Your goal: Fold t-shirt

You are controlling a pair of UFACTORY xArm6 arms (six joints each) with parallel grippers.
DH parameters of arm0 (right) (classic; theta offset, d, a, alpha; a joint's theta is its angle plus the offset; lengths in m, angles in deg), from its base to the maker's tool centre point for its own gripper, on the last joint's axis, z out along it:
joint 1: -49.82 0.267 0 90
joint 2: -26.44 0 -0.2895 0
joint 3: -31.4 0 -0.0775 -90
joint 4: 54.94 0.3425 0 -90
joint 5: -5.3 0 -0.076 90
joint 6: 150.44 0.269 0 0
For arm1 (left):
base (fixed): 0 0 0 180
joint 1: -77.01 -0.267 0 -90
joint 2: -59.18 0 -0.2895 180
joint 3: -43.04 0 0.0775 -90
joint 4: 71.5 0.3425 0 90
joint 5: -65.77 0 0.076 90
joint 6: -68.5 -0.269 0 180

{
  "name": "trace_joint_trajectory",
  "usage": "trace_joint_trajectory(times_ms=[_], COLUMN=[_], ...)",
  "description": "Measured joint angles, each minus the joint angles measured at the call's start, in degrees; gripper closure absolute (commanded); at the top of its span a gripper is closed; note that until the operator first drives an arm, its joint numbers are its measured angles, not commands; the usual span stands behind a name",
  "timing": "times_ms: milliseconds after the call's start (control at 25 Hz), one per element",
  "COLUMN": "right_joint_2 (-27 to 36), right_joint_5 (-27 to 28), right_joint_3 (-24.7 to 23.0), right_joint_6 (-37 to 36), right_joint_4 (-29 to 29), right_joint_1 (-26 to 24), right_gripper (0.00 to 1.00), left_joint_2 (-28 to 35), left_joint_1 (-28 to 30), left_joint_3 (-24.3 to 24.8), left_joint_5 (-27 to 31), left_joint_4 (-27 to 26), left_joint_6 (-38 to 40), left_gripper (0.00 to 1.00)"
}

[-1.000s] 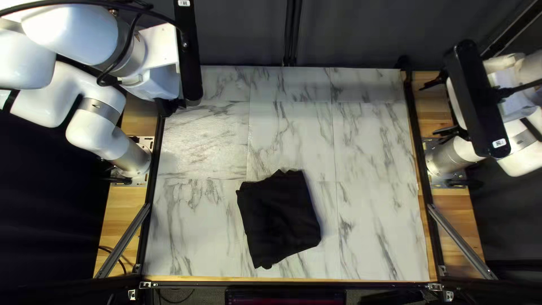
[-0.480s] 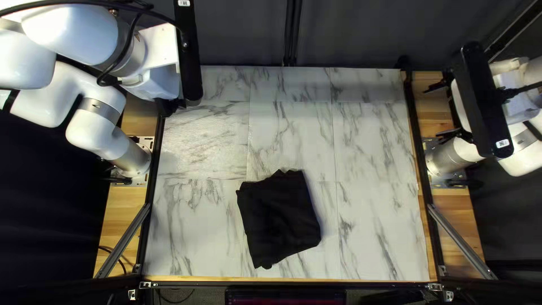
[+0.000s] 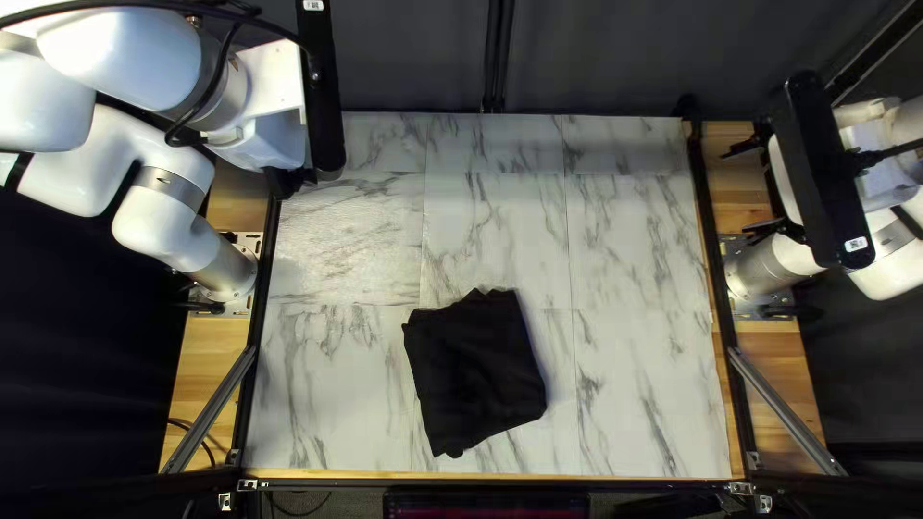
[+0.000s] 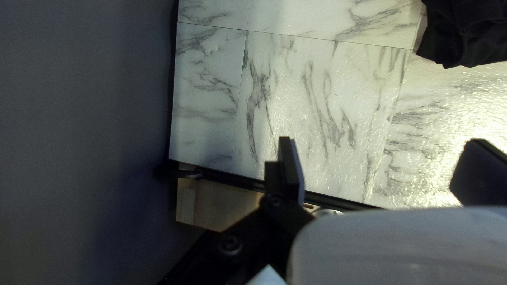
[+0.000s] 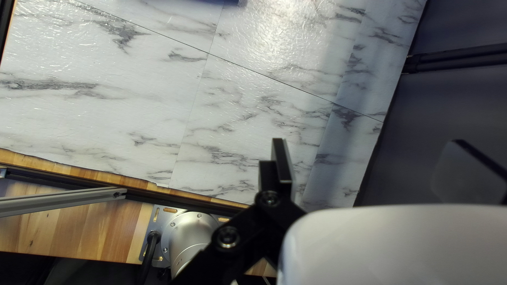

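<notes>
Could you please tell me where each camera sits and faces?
Top left view: above the near edge of the table, slanting down at it and the shirt; both arms show.
Left wrist view: on that wrist, facing table and shirt's edge; left gripper shows.
Right wrist view: on that wrist, facing table and curtain; right gripper shows.
The first two share the shirt.

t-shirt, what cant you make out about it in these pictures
Top left view: inner layers and underside of the t-shirt, hidden by its top layer.
Left wrist view: most of it, cut off by the edge.
Right wrist view: whether the dark strip is part of it, edge cuts it.
</notes>
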Motion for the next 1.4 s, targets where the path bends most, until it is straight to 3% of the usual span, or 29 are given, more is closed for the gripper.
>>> trace_joint_trajectory(times_ms=[120, 280, 440, 680, 920, 1080, 1240, 1400], right_joint_2=[0.0, 0.0, 0.0, 0.0, 0.0, 0.0, 0.0, 0.0], right_joint_5=[0.0, 0.0, 0.0, 0.0, 0.0, 0.0, 0.0, 0.0], right_joint_3=[0.0, 0.0, 0.0, 0.0, 0.0, 0.0, 0.0, 0.0], right_joint_6=[0.0, 0.0, 0.0, 0.0, 0.0, 0.0, 0.0, 0.0], right_joint_4=[0.0, 0.0, 0.0, 0.0, 0.0, 0.0, 0.0, 0.0], right_joint_1=[0.0, 0.0, 0.0, 0.0, 0.0, 0.0, 0.0, 0.0], right_gripper=[0.0, 0.0, 0.0, 0.0, 0.0, 0.0, 0.0, 0.0], left_joint_2=[-4.8, -15.27, -20.51, -21.39, -32.18, -36.2, -37.66, -38.79], left_joint_1=[-0.08, 2.7, 5.3, 5.75, 7.57, 8.93, 10.02, 9.79], left_joint_3=[7.29, 13.25, 16.7, 16.69, 8.67, 5.41, 4.93, 5.54], left_joint_5=[-15.66, -32.75, -39.76, -40.41, -36.76, -32.14, -29.3, -30.01], left_joint_4=[-3.57, -6.6, -7.17, -7.1, -2.75, 0.26, 2.09, 2.17], left_joint_6=[-2.19, -6.42, -13.5, -14.2, -11.19, -8.93, -7.55, -8.65], left_gripper=[0.0, 0.0, 0.0, 0.0, 0.0, 0.0, 0.0, 0.02])
